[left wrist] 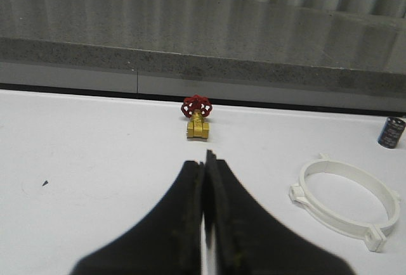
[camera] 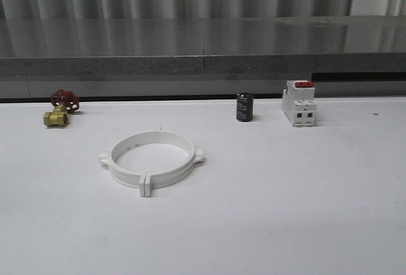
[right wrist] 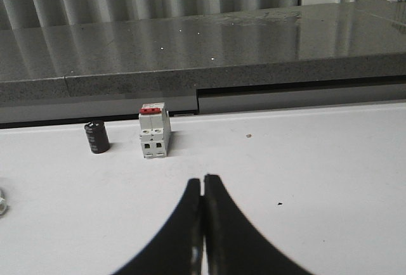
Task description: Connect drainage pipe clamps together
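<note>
The two white drainage pipe clamps (camera: 151,161) lie on the white table as one closed ring, their end tabs meeting at the front and at the back. The same ring (left wrist: 346,202) appears in the left wrist view, off to one side of my left gripper (left wrist: 204,161), which is shut and holds nothing. My right gripper (right wrist: 203,180) is shut and holds nothing too, hovering over bare table some way short of the breaker. A sliver of the ring (right wrist: 2,202) touches the edge of the right wrist view.
A brass valve with a red handwheel (camera: 61,109) sits at the back left. A black cylinder (camera: 245,107) and a white breaker with a red top (camera: 299,102) stand at the back right. A grey stone ledge (camera: 203,56) runs behind the table.
</note>
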`<state>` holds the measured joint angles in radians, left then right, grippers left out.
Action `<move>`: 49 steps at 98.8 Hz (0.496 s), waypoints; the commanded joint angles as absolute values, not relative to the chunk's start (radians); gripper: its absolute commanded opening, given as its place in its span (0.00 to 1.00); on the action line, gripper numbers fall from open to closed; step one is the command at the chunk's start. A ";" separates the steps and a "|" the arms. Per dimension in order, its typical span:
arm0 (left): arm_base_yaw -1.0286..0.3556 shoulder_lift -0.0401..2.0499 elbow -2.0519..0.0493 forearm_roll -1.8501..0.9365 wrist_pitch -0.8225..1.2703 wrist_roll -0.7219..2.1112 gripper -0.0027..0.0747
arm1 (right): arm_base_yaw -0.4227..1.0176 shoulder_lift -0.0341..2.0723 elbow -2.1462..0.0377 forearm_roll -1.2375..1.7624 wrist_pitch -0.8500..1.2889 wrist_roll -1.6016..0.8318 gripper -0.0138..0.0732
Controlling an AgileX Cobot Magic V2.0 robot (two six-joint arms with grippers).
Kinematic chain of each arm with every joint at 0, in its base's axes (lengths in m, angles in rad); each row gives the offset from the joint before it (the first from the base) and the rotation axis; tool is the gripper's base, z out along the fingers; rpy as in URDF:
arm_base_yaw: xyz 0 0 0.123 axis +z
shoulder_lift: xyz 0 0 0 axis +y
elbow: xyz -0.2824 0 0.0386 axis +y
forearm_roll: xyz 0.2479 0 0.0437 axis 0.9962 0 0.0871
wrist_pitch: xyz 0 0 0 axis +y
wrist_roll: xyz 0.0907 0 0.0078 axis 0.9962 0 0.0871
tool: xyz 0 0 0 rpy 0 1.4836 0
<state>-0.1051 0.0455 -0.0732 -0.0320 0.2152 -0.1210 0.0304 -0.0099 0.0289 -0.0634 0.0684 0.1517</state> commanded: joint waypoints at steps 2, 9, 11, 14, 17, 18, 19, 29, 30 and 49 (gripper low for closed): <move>-0.100 0.020 -0.032 -0.040 0.054 -0.098 0.01 | 0.025 -0.029 0.009 -0.060 -0.016 0.147 0.08; -0.100 -0.006 0.011 -0.025 0.008 -0.098 0.01 | 0.025 -0.029 0.009 -0.060 -0.016 0.147 0.08; -0.100 -0.011 0.022 -0.023 0.000 -0.098 0.01 | 0.025 -0.029 0.009 -0.060 -0.016 0.147 0.08; -0.100 -0.025 0.036 -0.022 -0.019 -0.098 0.01 | 0.025 -0.029 0.009 -0.060 -0.016 0.147 0.08; -0.100 -0.035 0.045 -0.021 -0.034 -0.098 0.01 | 0.025 -0.029 0.009 -0.060 -0.016 0.147 0.08; -0.100 -0.038 0.045 -0.021 -0.029 -0.098 0.01 | 0.025 -0.029 0.009 -0.060 -0.016 0.147 0.08; -0.100 -0.038 0.045 -0.021 -0.024 -0.098 0.01 | 0.025 -0.029 0.009 -0.060 -0.016 0.147 0.08; -0.100 -0.038 0.042 0.000 -0.031 -0.098 0.01 | 0.025 -0.029 0.009 -0.060 -0.016 0.147 0.08; -0.100 -0.038 0.042 0.000 -0.034 -0.098 0.01 | 0.025 -0.029 0.009 -0.060 -0.016 0.147 0.08; -0.100 -0.038 0.042 0.044 -0.045 -0.098 0.01 | 0.025 -0.029 0.009 -0.060 -0.015 0.147 0.08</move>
